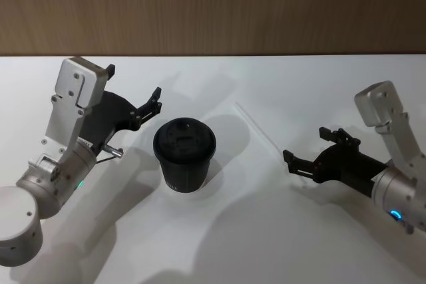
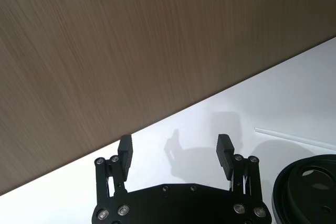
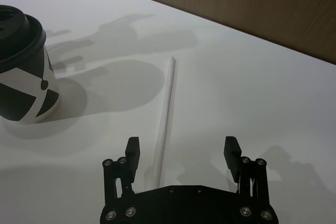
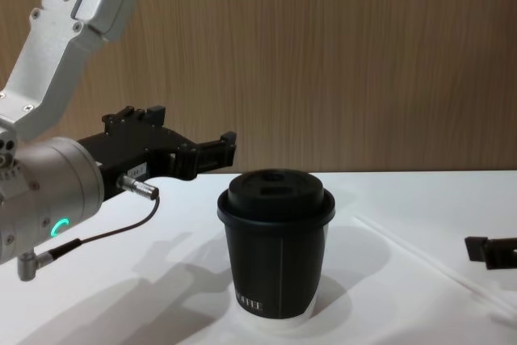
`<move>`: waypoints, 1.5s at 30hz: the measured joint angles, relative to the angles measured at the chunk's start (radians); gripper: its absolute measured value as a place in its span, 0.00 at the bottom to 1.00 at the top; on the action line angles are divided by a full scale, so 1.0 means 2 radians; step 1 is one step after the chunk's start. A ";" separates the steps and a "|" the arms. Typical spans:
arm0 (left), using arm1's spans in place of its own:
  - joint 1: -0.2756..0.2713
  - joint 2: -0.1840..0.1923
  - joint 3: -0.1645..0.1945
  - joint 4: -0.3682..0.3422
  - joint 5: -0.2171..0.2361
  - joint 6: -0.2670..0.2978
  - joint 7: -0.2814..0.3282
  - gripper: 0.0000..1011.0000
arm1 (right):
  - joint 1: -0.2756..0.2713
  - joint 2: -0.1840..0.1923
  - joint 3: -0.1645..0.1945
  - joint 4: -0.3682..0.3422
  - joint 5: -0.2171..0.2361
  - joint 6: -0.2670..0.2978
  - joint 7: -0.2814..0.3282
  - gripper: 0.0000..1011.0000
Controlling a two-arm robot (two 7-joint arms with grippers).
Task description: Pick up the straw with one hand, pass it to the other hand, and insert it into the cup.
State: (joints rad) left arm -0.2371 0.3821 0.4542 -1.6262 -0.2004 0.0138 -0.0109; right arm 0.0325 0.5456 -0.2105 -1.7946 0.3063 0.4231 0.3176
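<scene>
Your straw (image 1: 257,126) lies flat on the white desk (image 1: 219,244), to the right of the cup (image 1: 184,154) and apart from it. It runs from the far middle toward the near right, and it is thin, white and bare of print.

In the right wrist view the straw (image 3: 166,114) points straight into the gap of your right pincer (image 3: 181,153). That pincer's 2 fingers stand spread wide on either side of it, gripping nothing. From the head camera, the right pincer (image 1: 307,145) sits at the straw's near right end, released and empty.

Your left pincer (image 1: 132,86) hangs to the left of the cup and a little beyond it. It is also released, with its 2 fingers wide apart and nothing between them. In the left wrist view, the left pincer (image 2: 175,153) is spread over bare desk, with the cup's lid (image 2: 307,187) at the edge.

The cup stands upright mid-desk. It is black, with a black domed lid and a white base rim. Small white lettering (image 4: 250,306) sits low on its near side, too small for you to read with certainty. The right wrist view shows white angular shapes on the cup's (image 3: 23,77) side.

A small white label (image 4: 134,170) on the left pincer's body can't be read either. A thin dark cable (image 4: 109,230) with a metal plug (image 4: 139,186) loops beside the left arm's silver housing, where a green light (image 4: 58,228) glows.
</scene>
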 joint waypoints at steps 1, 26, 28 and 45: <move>0.000 0.000 0.000 0.000 0.000 0.000 0.000 0.99 | 0.000 -0.001 -0.001 -0.001 0.000 0.002 0.000 0.99; 0.000 0.000 0.000 0.000 0.000 0.000 0.000 0.99 | -0.001 -0.026 -0.019 0.004 -0.003 0.021 -0.008 0.99; 0.000 0.000 0.000 0.000 0.000 0.000 0.000 0.99 | 0.000 -0.026 -0.019 0.006 -0.004 0.020 -0.008 0.99; 0.000 0.000 0.000 0.000 0.000 0.000 0.000 0.99 | 0.006 -0.033 -0.023 0.027 -0.014 0.012 -0.004 0.99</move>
State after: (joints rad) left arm -0.2371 0.3821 0.4543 -1.6263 -0.2004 0.0138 -0.0109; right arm 0.0453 0.4794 -0.2571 -1.7416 0.2792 0.4466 0.3098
